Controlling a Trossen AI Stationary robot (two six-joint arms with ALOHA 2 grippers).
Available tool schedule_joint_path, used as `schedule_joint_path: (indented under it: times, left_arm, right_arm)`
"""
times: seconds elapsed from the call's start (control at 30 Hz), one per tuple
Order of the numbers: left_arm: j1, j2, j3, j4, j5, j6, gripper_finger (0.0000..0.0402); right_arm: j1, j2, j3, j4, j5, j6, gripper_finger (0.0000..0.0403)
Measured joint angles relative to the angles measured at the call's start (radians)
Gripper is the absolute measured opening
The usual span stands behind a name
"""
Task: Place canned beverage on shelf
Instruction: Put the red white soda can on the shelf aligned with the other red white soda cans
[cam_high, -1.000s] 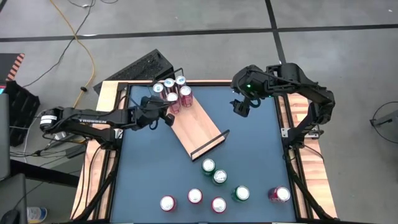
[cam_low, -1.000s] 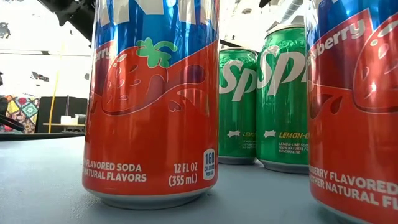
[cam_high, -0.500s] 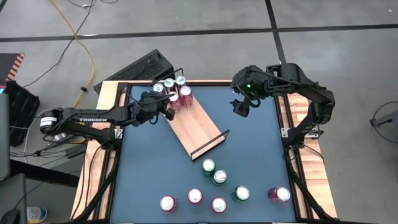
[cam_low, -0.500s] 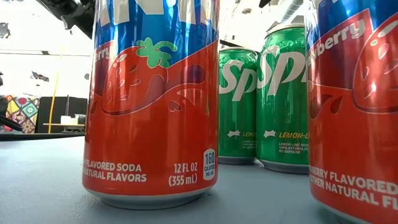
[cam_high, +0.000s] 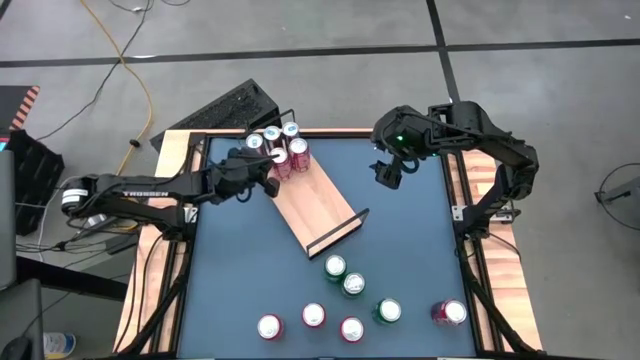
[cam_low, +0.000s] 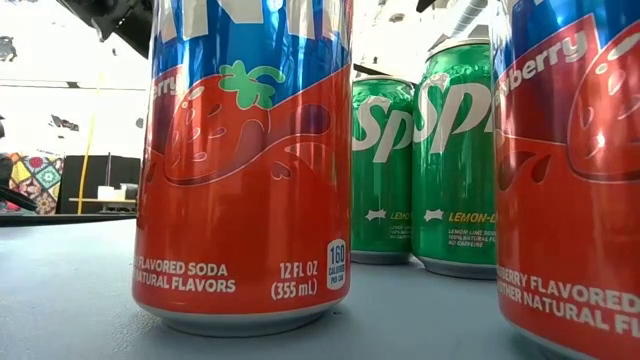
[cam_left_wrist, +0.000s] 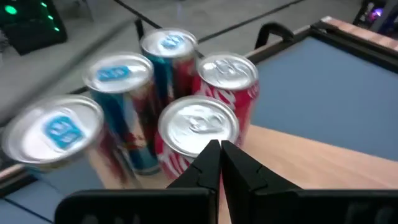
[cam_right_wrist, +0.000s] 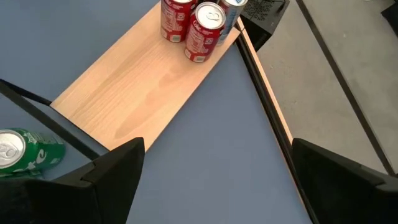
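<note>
The shelf (cam_high: 320, 205) is a light-wood board with black end rails, lying slantwise on the blue table top. Several cans stand upright in a cluster on its far-left end (cam_high: 280, 143), red and blue ones. My left gripper (cam_high: 269, 172) is shut, and in the left wrist view its tips (cam_left_wrist: 219, 148) stand right at the top of the nearest red can (cam_left_wrist: 199, 124). My right gripper (cam_high: 388, 172) hangs open above the table's far right part, and between its fingers (cam_right_wrist: 118, 168) I see the shelf (cam_right_wrist: 143, 87) far below. My left gripper's shut fingertips come slanting down from the table's left side and stand at the top rim (cam_left_wrist: 205, 138) of the nearest red can. Whether they touch it, I cannot tell. The can stands upright on the shelf.
Several loose cans stand on the table's near part, green ones (cam_high: 335, 266) (cam_high: 388, 311) and red ones (cam_high: 313, 316) (cam_high: 450, 313). The low view is filled by a strawberry soda can (cam_low: 240, 170) and green cans (cam_low: 455, 160). A black box (cam_high: 235, 105) lies behind the table's far left corner.
My left gripper has swung a little toward the table's far edge, closer to the cluster of cans on the shelf, and has stayed shut. The cans have kept their places.
</note>
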Motion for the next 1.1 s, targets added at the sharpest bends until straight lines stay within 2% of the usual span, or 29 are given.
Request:
schedule_joint_path:
  times: [0.07, 0.13, 0.2, 0.4, 0.57, 0.8, 0.93, 1.1]
  left_arm:
    - [0.003, -0.024, 0.0, 0.001, 0.002, 0.002, 0.0]
    - [0.003, -0.049, 0.0, 0.002, 0.048, 0.009, 0.0]
    - [0.002, -0.068, 0.0, 0.001, 0.143, 0.024, 0.0]
    - [-0.027, -0.139, 0.0, 0.049, 0.551, 0.039, 0.0001]
    - [-0.104, -0.197, 0.046, 0.061, 0.718, 0.018, 0.0027]
    - [-0.283, -0.205, 0.157, 0.061, 0.74, 0.097, 0.0108]
    - [-0.368, -0.204, 0.194, 0.061, 0.694, 0.103, 0.0157]
    - [-0.427, -0.204, 0.226, 0.061, 0.626, 0.088, 0.0204]
  right_arm:
    - [0.0, 0.0, 0.0, 0.0, 0.0, 0.0, 0.0388]
    - [0.0, 0.0, 0.0, 0.0, 0.0, 0.001, 0.0388]
    - [0.001, 0.0, 0.0, 0.0, 0.0, 0.001, 0.0388]
    - [0.005, 0.0, 0.0, 0.0, -0.074, 0.002, 0.0388]
    - [0.04, 0.0, 0.0, 0.0, -0.15, 0.0, 0.0388]
    - [0.166, 0.0, 0.0, -0.007, -0.311, 0.059, 0.0388]
    - [0.298, -0.002, -0.025, -0.007, -0.317, 0.186, 0.0388]
    - [0.446, -0.009, -0.098, -0.007, -0.277, 0.481, 0.0388]
